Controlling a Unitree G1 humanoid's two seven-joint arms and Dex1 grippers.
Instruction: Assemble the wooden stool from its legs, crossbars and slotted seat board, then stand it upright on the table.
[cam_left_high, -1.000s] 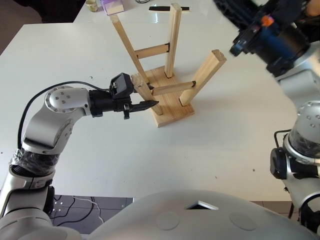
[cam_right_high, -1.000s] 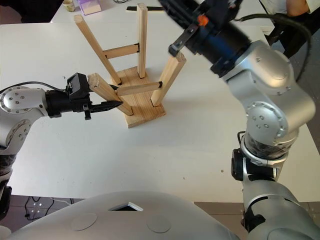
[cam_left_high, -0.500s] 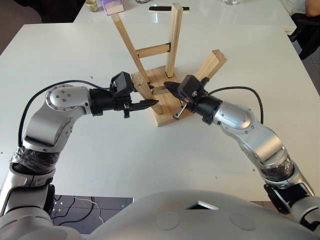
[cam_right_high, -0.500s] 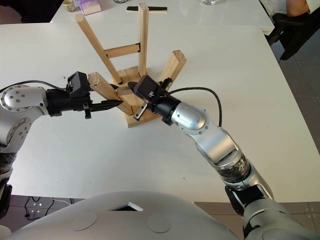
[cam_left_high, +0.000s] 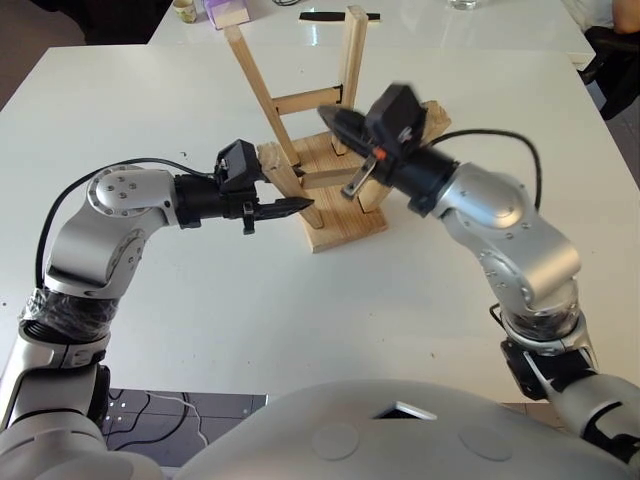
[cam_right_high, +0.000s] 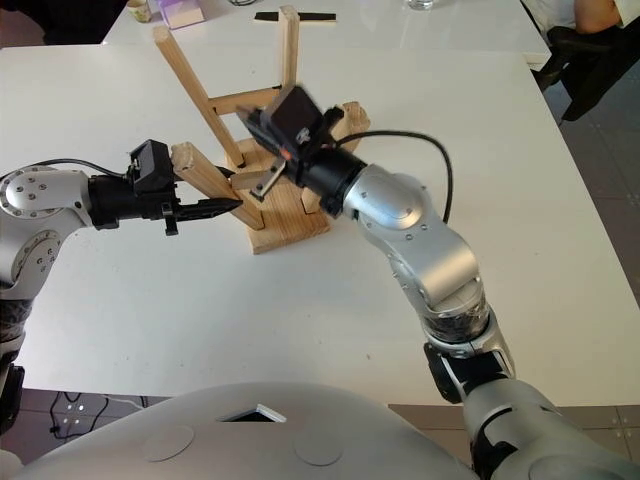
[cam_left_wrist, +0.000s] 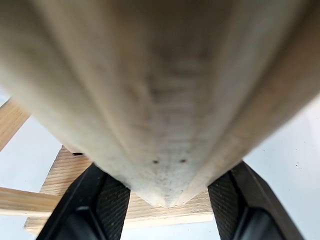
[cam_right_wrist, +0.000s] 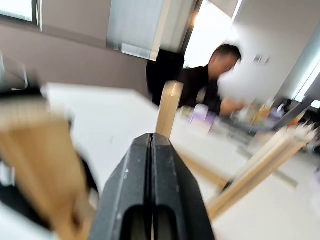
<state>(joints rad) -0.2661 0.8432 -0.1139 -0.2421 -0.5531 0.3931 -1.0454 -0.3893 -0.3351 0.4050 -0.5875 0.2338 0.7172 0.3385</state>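
**Stool legs-up, one leg braced**

The pale wooden stool (cam_left_high: 335, 205) sits inverted near the middle of the white table (cam_left_high: 150, 100). Its slotted square seat board (cam_left_high: 350, 228) lies flat on the surface and its legs point up, so turning it over looks like a step for later. A far crossbar (cam_left_high: 305, 100) ties the two tall far legs together. The short near-left leg (cam_left_high: 282, 172) leans outward. The left gripper (cam_left_high: 295, 206) clamps it between black fingers (cam_left_wrist: 102, 200), likely to steady it in its slot. The right gripper (cam_left_high: 335, 118), its fingers (cam_right_wrist: 140, 165) pressed together and empty, moves well above and beyond the near crossbar (cam_left_high: 325, 180), perhaps to push that joint home.
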